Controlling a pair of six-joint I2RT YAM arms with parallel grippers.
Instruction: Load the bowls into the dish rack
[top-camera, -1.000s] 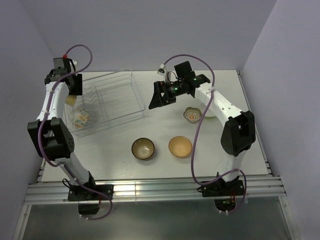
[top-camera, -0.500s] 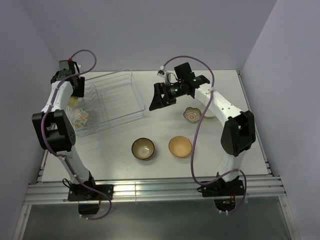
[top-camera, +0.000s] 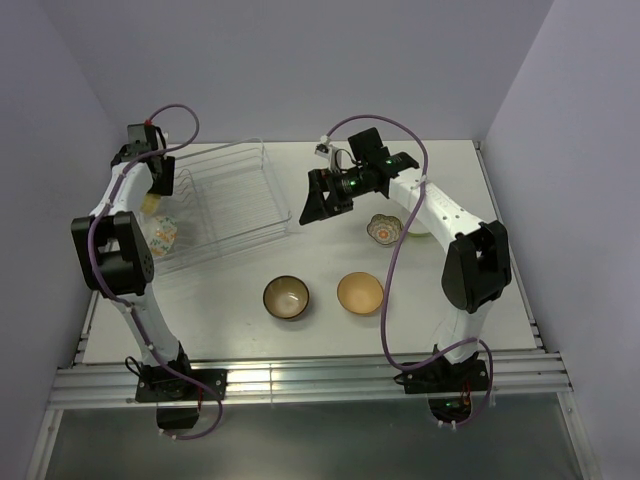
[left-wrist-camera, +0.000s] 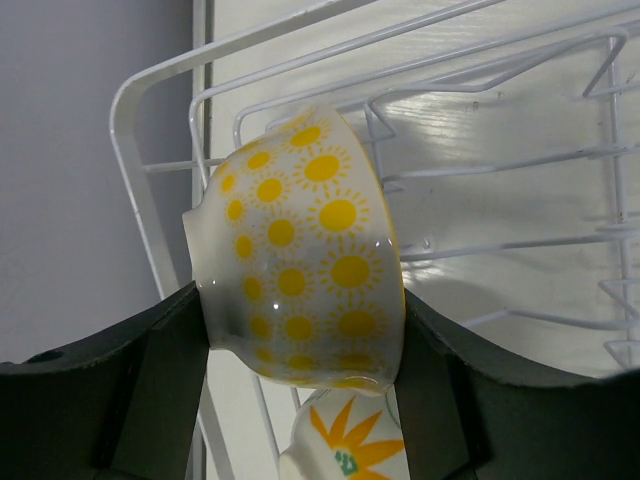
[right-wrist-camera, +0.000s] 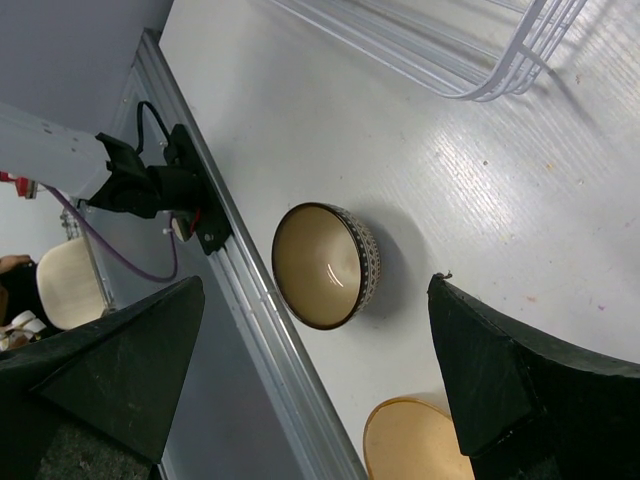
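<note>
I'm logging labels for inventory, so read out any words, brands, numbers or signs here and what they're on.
No readable text anywhere. The white ceramic bowl with yellow suns carries pattern only; a green mark on the white bowl with orange petals below it is too blurred to read.

Tan bowl (right-wrist-camera: 410, 452) cut off by bottom edge; flowered bowl (left-wrist-camera: 340, 452) half hidden under sun-patterned bowl (left-wrist-camera: 300, 250)
</note>
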